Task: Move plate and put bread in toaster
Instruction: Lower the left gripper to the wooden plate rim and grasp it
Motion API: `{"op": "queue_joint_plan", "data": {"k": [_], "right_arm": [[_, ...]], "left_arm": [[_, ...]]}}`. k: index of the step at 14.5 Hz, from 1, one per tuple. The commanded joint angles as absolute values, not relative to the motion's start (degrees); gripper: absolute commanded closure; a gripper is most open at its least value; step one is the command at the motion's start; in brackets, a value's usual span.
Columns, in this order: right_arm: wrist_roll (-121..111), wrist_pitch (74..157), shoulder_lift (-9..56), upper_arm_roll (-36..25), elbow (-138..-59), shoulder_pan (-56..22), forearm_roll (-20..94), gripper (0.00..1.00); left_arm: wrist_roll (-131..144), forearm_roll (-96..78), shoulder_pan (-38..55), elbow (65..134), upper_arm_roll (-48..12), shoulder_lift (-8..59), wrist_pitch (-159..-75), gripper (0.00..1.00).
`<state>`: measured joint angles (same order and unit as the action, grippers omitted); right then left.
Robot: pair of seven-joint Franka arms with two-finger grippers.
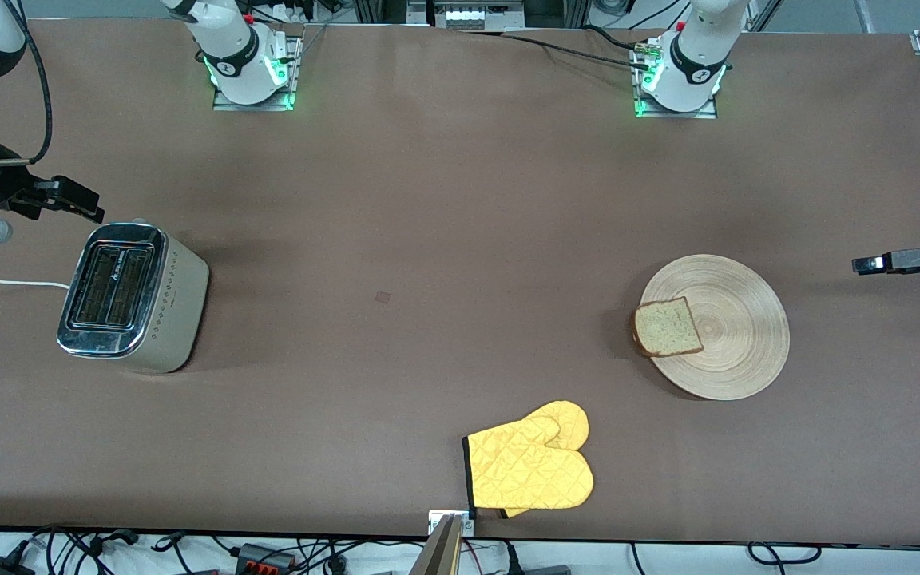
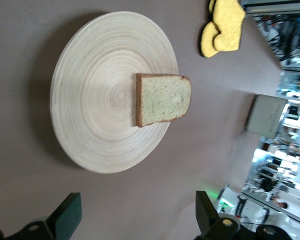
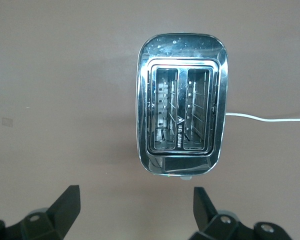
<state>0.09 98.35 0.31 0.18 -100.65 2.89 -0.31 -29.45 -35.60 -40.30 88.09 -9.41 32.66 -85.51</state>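
The pale wooden plate (image 1: 739, 319) (image 2: 100, 100) lies toward the left arm's end of the table. The bread (image 1: 668, 327) (image 2: 162, 99) rests flat on the plate's rim, on the side toward the toaster, overhanging a little. The chrome-topped toaster (image 1: 132, 297) (image 3: 182, 100) stands at the right arm's end with both slots empty. My left gripper (image 1: 867, 263) (image 2: 137, 210) hovers open beside the plate, holding nothing. My right gripper (image 1: 85, 204) (image 3: 135, 205) hangs open just off the toaster's end, also holding nothing.
A yellow quilted oven mitt (image 1: 532, 467) (image 2: 222, 27) lies near the table's front edge, nearer to the camera than the plate. The toaster's white cord (image 1: 5, 283) runs off the table's end. Bare brown table stretches between toaster and plate.
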Motion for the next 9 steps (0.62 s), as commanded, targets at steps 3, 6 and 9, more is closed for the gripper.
{"op": "queue_joint_plan", "data": {"k": [3, 6, 9], "right_arm": [[0.7, 98.2, 0.6, 0.3, -99.9, 2.9, -0.1, 0.00], [0.7, 97.8, 0.6, 0.4, -99.9, 2.9, -0.1, 0.00], [0.7, 97.9, 0.7, 0.4, -99.9, 2.9, -0.1, 0.00]], "left_arm": [[-35.8, -41.7, -41.6, 85.7, -10.1, 42.8, -88.7, 0.00], [-44.9, -41.8, -41.4, 86.5, -10.1, 46.1, -97.1, 0.02], [-45.7, -43.5, -41.5, 86.2, -10.1, 49.2, -98.8, 0.02]]}}
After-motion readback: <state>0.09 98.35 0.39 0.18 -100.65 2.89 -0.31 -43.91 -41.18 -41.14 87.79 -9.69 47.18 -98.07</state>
